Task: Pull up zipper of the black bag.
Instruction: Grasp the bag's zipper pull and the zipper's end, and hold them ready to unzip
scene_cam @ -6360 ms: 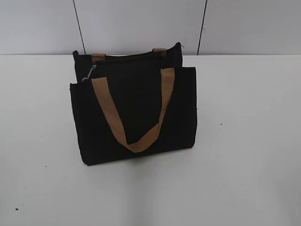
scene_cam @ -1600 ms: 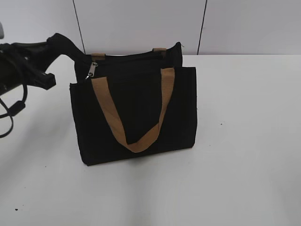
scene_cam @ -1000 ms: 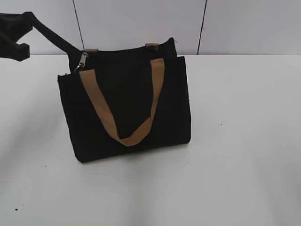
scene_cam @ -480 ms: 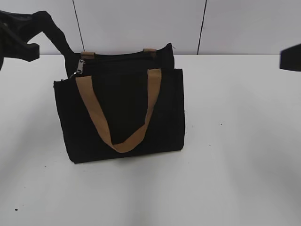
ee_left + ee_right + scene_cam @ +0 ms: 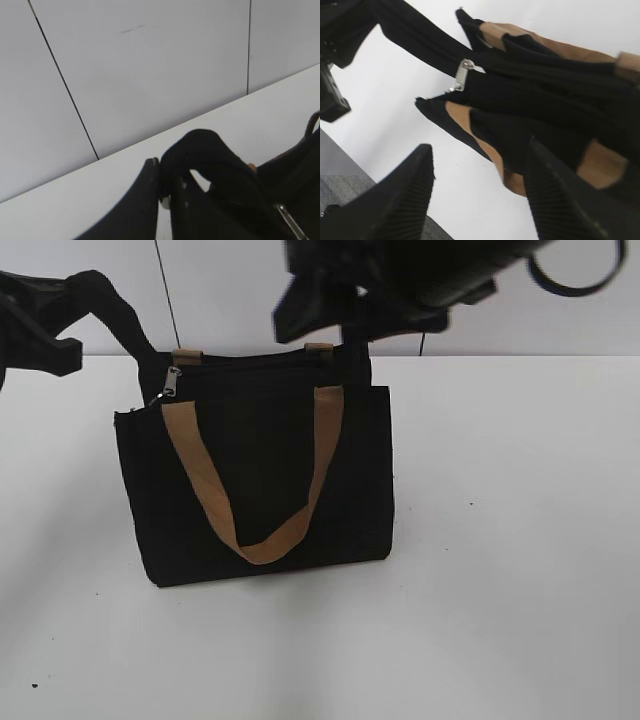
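Note:
The black bag (image 5: 260, 470) stands upright on the white table with its tan handle hanging down the front. The silver zipper pull (image 5: 172, 381) hangs at the left end of the bag's top edge. My left gripper (image 5: 72, 300) is shut on the black fabric tail at the bag's left top corner and holds it taut up and to the left; the left wrist view shows this grip (image 5: 165, 187) and the pull (image 5: 287, 221). My right gripper (image 5: 320, 325) hovers open and empty above the bag's top. In the right wrist view its fingers (image 5: 480, 195) are wide apart, short of the pull (image 5: 462, 75).
The white table (image 5: 500, 540) stretches around the bag, with a grey panelled wall (image 5: 250, 290) right behind it. The table's edge and grey floor (image 5: 350, 180) show in the right wrist view.
My right arm has swung in from the right edge to above the bag's top. Earlier, my left gripper took the fabric tail and drew the bag leftward; it has held still since.

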Available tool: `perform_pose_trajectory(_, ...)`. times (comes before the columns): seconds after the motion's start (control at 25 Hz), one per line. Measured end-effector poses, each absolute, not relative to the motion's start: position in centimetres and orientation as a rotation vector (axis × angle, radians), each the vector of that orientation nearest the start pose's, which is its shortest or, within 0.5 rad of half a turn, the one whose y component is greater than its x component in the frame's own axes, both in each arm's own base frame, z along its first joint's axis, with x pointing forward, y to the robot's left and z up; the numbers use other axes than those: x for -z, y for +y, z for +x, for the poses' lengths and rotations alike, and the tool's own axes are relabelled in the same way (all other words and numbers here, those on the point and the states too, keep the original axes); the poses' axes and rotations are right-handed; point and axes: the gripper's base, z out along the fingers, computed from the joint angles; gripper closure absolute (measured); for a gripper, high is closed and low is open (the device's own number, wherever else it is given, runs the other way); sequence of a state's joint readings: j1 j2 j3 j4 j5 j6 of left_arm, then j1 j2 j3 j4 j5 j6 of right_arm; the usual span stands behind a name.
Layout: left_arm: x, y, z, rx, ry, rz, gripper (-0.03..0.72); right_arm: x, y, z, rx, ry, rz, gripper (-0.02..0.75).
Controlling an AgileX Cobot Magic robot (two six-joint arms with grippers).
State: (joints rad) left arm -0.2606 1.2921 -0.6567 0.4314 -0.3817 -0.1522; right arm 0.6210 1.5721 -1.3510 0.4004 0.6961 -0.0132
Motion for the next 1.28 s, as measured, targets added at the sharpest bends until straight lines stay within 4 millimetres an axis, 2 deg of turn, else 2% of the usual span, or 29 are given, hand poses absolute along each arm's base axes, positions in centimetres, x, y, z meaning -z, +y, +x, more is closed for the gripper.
perform_pose_trajectory(0.08,-27.5,-8.4,26.0,0.145,1.680,0.557,0.659,-33.4,24.9,28.3,-0.763,2.411,-0.539,0.302)
perform_pose_trajectory(0.16,-27.5,-8.4,26.0,0.144,1.680,0.558,0.659,-32.8,27.2,29.2,-0.790,2.453,-0.554,0.353)
perform_pose_trajectory(0.24,-27.5,-8.4,26.0,0.144,1.680,0.558,0.659,-32.5,28.9,29.9,-0.812,2.487,-0.554,0.398)
perform_pose_trajectory(0.44,-27.3,-8.4,26.1,0.145,1.687,0.559,0.659,-30.2,31.4,31.7,-0.840,2.588,-0.540,0.423)
perform_pose_trajectory(0.92,-27.0,-8.5,26.3,0.147,1.696,0.562,0.659,-26.0,33.6,33.8,-0.907,2.642,-0.457,0.424)
perform_pose_trajectory(1.08,-27.0,-8.5,26.3,0.147,1.695,0.561,0.659,-25.4,34.0,34.2,-0.913,2.632,-0.434,0.427)
perform_pose_trajectory(1.16,-27.1,-8.5,26.3,0.149,1.692,0.561,0.659,-25.1,34.1,34.4,-0.917,2.634,-0.405,0.465)
perform_pose_trajectory(1.28,-27.1,-8.5,26.3,0.149,1.691,0.561,0.659,-24.9,34.1,34.5,-0.927,2.649,-0.349,0.612)
